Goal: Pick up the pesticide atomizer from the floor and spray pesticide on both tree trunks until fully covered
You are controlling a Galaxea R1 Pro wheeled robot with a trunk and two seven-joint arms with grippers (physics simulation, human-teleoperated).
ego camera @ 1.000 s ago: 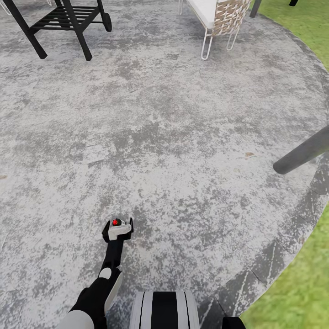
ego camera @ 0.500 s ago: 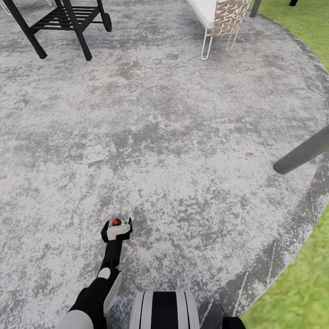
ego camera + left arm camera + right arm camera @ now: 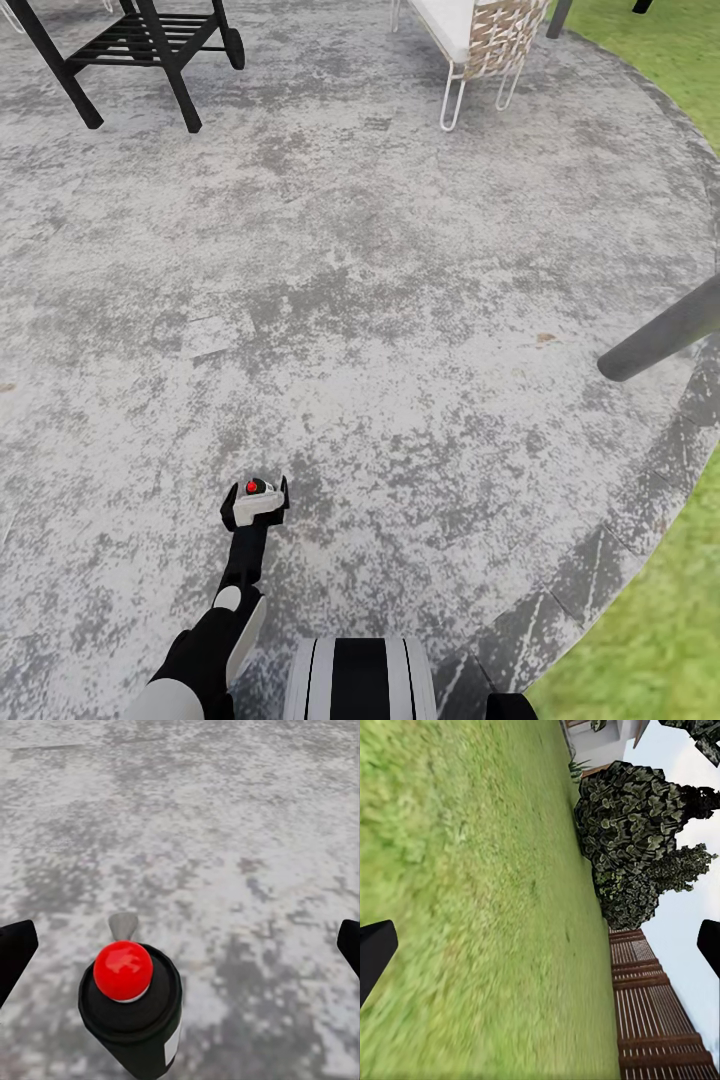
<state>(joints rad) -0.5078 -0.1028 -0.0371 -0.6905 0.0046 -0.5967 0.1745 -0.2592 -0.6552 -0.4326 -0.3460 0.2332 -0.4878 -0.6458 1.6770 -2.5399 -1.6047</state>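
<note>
Between the earlier pictures and this moment the left gripper had stayed in nearly the same place over the paving, and the camera itself had not shifted. Nearest to me, the left arm reached out low from the robot's body, and its gripper stood wide open around the pesticide atomizer, one finger on each side and neither one touching it, as far as the left wrist view let me judge. The atomizer stood upright on the grey stone patio, a dark round bottle with a red button on top and a pale nozzle pointing away from the arm. I judged it to be light and stiff, with a smooth round wall that could slip or tip over if only one finger pushed it first. The best hold seemed to be on the dark body below the head, so that the button and nozzle stay free. The right gripper was open too and held nothing; it looked across the lawn toward a wooden fence. Farther off on the patio stood a black cart and a white chair. No tree trunk was to be seen.
</note>
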